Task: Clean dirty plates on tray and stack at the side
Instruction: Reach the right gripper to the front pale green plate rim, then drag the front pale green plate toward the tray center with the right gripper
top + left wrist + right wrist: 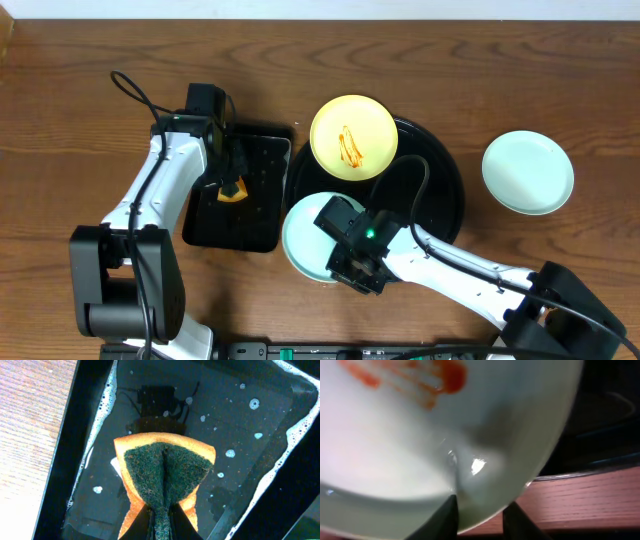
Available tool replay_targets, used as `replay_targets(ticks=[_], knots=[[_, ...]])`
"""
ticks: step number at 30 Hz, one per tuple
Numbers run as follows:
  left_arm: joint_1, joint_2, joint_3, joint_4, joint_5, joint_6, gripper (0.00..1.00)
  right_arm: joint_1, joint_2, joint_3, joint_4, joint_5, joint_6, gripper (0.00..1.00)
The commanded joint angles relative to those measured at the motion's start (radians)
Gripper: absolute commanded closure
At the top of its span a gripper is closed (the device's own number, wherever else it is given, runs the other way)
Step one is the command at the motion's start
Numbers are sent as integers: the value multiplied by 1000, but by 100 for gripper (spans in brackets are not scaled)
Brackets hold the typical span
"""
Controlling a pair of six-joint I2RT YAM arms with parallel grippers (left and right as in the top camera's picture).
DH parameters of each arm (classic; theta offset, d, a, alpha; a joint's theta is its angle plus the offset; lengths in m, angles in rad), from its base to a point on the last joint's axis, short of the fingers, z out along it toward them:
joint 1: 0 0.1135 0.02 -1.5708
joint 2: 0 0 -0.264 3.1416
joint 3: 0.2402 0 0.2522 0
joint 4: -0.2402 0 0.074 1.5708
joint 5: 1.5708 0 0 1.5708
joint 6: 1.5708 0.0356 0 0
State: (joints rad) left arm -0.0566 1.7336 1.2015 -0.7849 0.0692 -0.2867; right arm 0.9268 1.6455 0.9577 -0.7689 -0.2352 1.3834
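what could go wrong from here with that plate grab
The right end effector only straddles the thin rim of the mint plate; the glossy, sauce-streaked plate may slip or tilt when lifted.
It overhangs the edge of the round tray, so a nudge might push it off.
The sponge in the left end effector, over soapy water in the rectangular tray, may drip on the table.

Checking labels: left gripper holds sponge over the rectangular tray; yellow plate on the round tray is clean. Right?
Not clean: the overhead view shows orange sauce streaks on the yellow plate, on the round tray. The left gripper does hold the sponge over the rectangular tray.
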Motion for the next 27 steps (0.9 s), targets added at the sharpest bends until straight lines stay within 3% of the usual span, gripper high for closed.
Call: replay_targets(ticks=[1, 9, 18, 27], knots=[[4, -15, -7, -4, -1, 13, 92, 3, 10, -5, -14, -1, -2, 81], [4, -15, -7, -4, -1, 13, 92, -33, 9, -5, -34, -1, -73, 99], [4, -15, -7, -4, -1, 13, 92, -106, 8, -5, -36, 16, -230, 99], [4, -15, -7, -4, -1, 13, 92, -217, -40, -4, -92, 215, -408, 99]])
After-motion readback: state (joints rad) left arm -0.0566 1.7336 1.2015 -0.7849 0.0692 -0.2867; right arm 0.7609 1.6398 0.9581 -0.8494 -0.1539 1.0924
